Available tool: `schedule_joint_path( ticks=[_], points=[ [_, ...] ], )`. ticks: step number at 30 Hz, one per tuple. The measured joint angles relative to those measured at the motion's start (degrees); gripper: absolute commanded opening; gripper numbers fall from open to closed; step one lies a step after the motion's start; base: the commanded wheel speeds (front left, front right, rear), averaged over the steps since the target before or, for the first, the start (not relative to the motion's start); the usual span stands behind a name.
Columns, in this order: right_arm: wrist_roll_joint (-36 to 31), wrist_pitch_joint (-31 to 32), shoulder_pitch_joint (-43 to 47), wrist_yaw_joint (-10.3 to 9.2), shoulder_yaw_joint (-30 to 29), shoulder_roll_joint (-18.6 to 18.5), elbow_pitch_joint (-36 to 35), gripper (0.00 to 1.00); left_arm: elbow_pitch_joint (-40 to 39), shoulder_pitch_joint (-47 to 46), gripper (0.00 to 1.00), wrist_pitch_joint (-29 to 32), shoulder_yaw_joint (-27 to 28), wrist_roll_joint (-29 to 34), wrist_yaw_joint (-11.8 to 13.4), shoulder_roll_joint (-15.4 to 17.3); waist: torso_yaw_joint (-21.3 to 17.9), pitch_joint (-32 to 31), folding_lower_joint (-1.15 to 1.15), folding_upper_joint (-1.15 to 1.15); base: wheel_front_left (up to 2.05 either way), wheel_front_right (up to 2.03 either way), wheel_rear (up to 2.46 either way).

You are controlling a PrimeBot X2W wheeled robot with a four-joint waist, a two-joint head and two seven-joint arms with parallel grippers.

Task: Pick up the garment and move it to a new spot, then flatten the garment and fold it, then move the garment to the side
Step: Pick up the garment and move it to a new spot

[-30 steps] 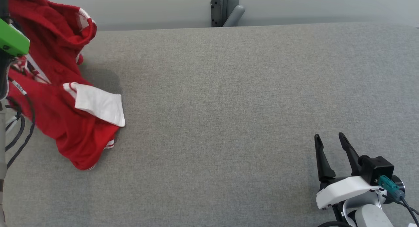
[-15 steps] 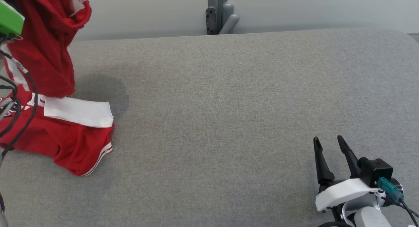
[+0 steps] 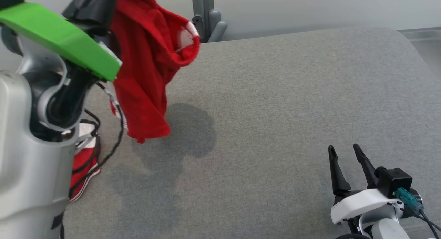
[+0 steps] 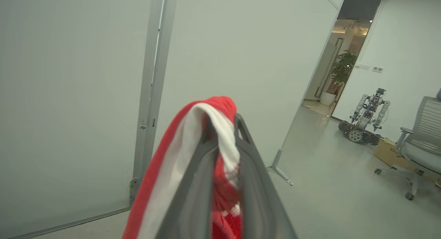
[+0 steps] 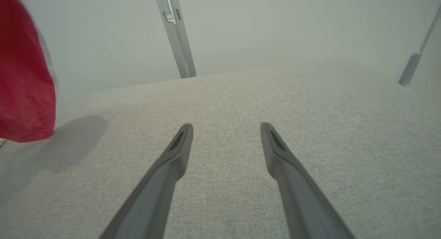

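Grey woven fabric covers the bench [image 3: 275,111], wide and bare across its middle, with pale wall panels and a grey post [image 3: 203,11] behind its far edge. The left wrist view opens up the room beyond: a doorway, a potted plant [image 4: 342,68], a wheeled robot [image 4: 365,118] parked on the shiny floor and an office chair [image 4: 420,135] at the right (none of that reaches the head view). Up goes the garment [image 3: 144,77], red with white trim, dangling in a bunched drape over the bench's left part and throwing a dark shadow [image 3: 186,128] beneath it. A red and white striped edge sits low beside the grey left arm [image 3: 34,146]. The left hand [image 4: 223,123] has its fingers nearly closed, pinching the cloth, a white band draped over one finger. The right hand [image 3: 344,147] hovers low over the near right of the bench, fingers spread, gripping nothing.
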Motion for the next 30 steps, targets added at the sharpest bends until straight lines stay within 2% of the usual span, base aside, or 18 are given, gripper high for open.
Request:
schedule_joint_path(
  ticks=[5,11,14,20,27,30],
  points=[
    [0.2,0.0,0.0,0.0,0.4,0.0,0.2,1.0,-4.1,3.4,0.0,-0.2,-4.5,-1.1,0.9,-5.2,-3.1,0.0,0.0,0.0,0.0,0.0,0.0],
    [0.2,0.0,0.0,0.0,0.8,0.0,0.4,1.0,-5.0,4.5,0.0,-2.0,-10.0,-1.1,0.9,-11.4,-7.1,0.2,0.0,0.0,0.0,0.0,0.0],
    [0.3,0.0,0.0,0.0,1.1,0.0,0.5,1.0,-2.5,4.2,0.0,-3.7,-12.9,2.4,0.8,-12.3,-9.1,0.3,0.0,0.0,0.0,0.0,0.0],
    [0.9,0.0,0.0,0.0,1.5,0.0,0.5,1.0,8.2,4.5,0.0,-8.7,-15.3,3.0,1.0,-14.3,-12.6,0.7,0.0,0.0,0.0,0.0,0.0],
    [1.7,0.0,0.0,0.0,1.2,0.0,0.4,1.0,18.7,5.2,0.0,-10.9,-16.6,2.6,0.3,-14.7,-14.5,1.9,0.0,0.0,0.0,0.0,0.0],
    [1.7,0.0,0.2,0.0,0.8,0.0,0.4,1.0,22.4,5.7,0.0,-12.1,-16.1,2.7,-0.1,-13.7,-14.5,2.2,0.0,0.0,0.0,0.0,0.0]
  ],
)
